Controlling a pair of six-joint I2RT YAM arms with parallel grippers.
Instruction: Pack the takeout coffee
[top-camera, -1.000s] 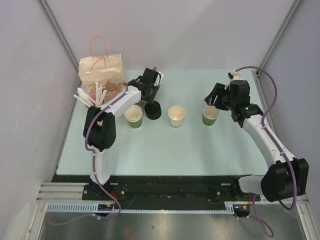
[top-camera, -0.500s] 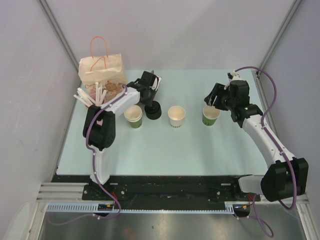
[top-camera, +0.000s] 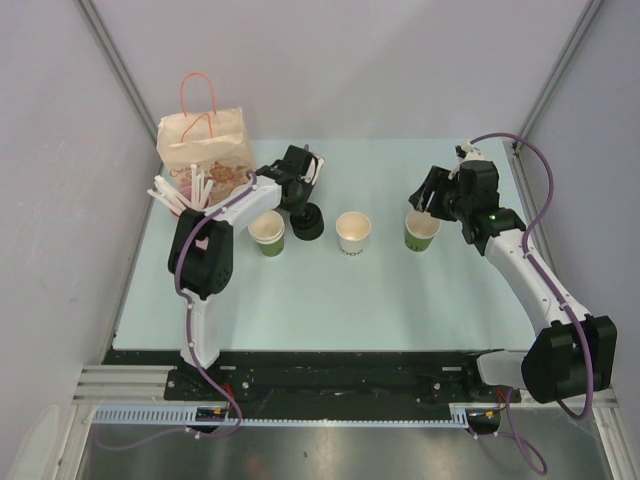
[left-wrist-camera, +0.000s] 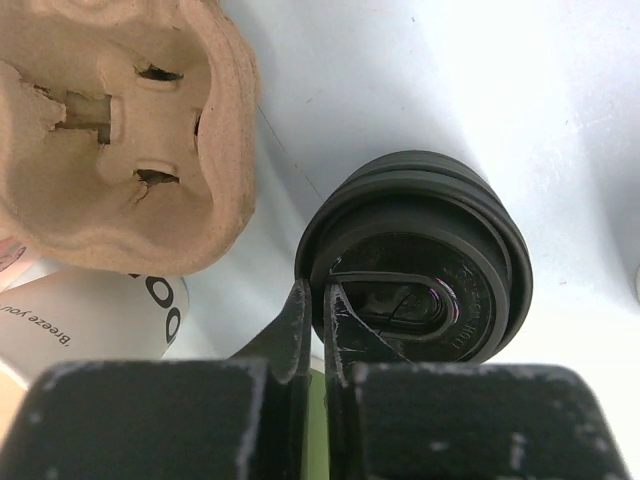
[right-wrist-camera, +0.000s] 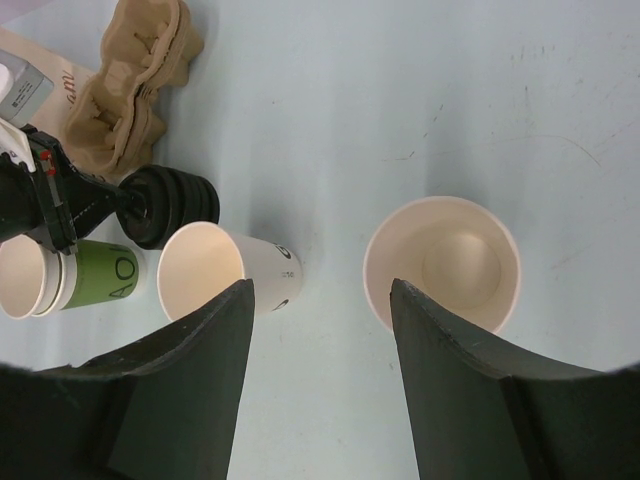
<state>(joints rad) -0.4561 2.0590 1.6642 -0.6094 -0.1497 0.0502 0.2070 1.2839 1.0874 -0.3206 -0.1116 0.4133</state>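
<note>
Now that its fingers have narrowed, the left gripper pinches the rim of the top black lid, stacked beside the cardboard carrier; the right gripper hangs wide above the uncapped green cup, so lidding looks ready to start.

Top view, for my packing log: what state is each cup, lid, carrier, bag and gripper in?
Stack of round black plastic lids, on the table, capping nothing.
Left gripper, shut on that stack's top rim.
Left green-sided paper cup, upright, unlidded.
White-sided paper cup, upright, unlidded.
Right green-sided paper cup, upright, unlidded, empty.
Right gripper, open above that cup.
Brown moulded-pulp cup carrier, empty.
Brown paper bag, standing.
</note>
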